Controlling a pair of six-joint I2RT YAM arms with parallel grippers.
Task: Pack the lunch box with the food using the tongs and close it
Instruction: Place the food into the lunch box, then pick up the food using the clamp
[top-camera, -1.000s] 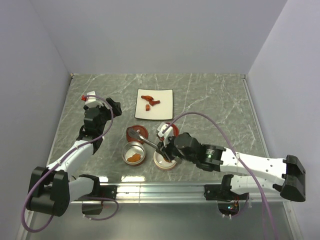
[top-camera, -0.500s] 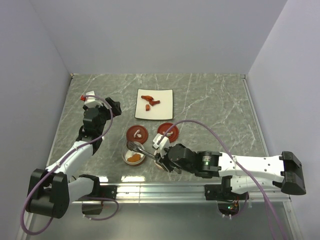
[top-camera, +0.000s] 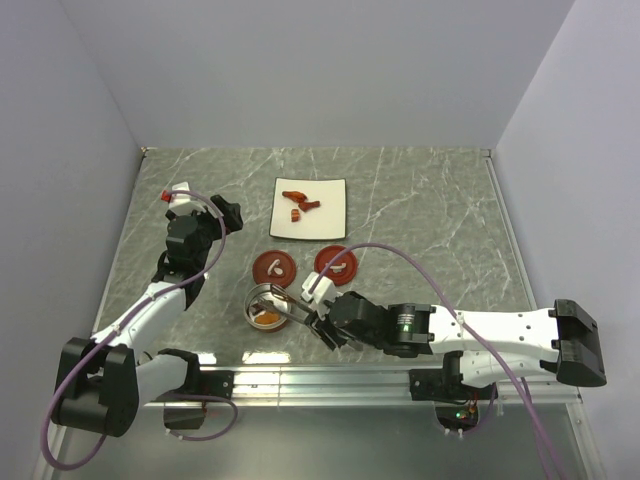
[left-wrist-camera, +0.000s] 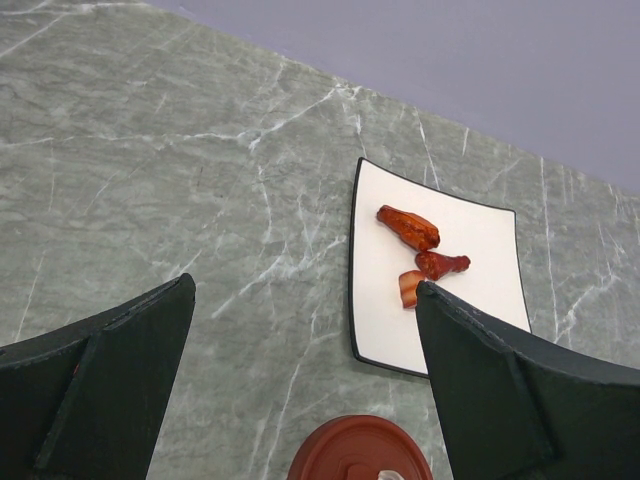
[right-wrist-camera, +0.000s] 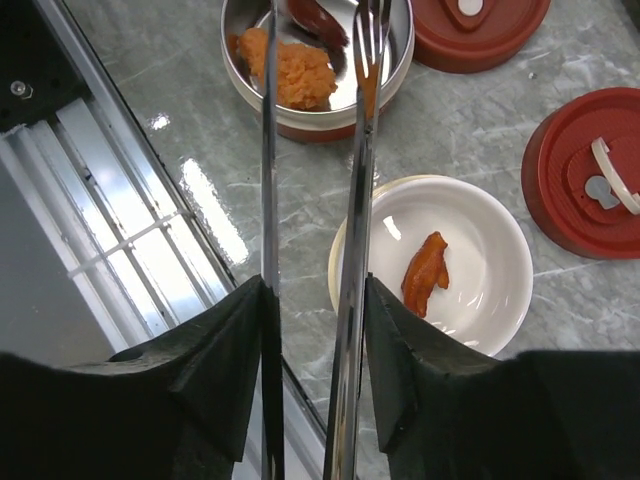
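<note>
My right gripper (right-wrist-camera: 315, 290) holds the tongs (right-wrist-camera: 355, 200), one finger pressed on each slim arm. The tong arms stand apart, their tips over the lunch box's steel container (right-wrist-camera: 400, 60). That container holds an orange heap of food (right-wrist-camera: 295, 72) and a red-brown morsel (right-wrist-camera: 318, 18). A white bowl (right-wrist-camera: 500, 290) beside it holds one orange morsel (right-wrist-camera: 425, 272). In the top view the tongs (top-camera: 283, 303) reach left from my right gripper (top-camera: 322, 322). Three morsels (top-camera: 300, 200) lie on the white plate (top-camera: 325, 218). My left gripper (left-wrist-camera: 305, 290) hangs open above the table, short of the plate (left-wrist-camera: 480, 260).
Two red lids (top-camera: 273, 265) (top-camera: 336, 262) with white handles lie between the plate and the containers. The metal rail (top-camera: 330, 380) runs along the table's near edge, just in front of the steel container. Walls close in the back and both sides.
My right arm lowered the tongs, and their tips came down over the steel container. The tong arms have spread apart. The left arm has not moved.
</note>
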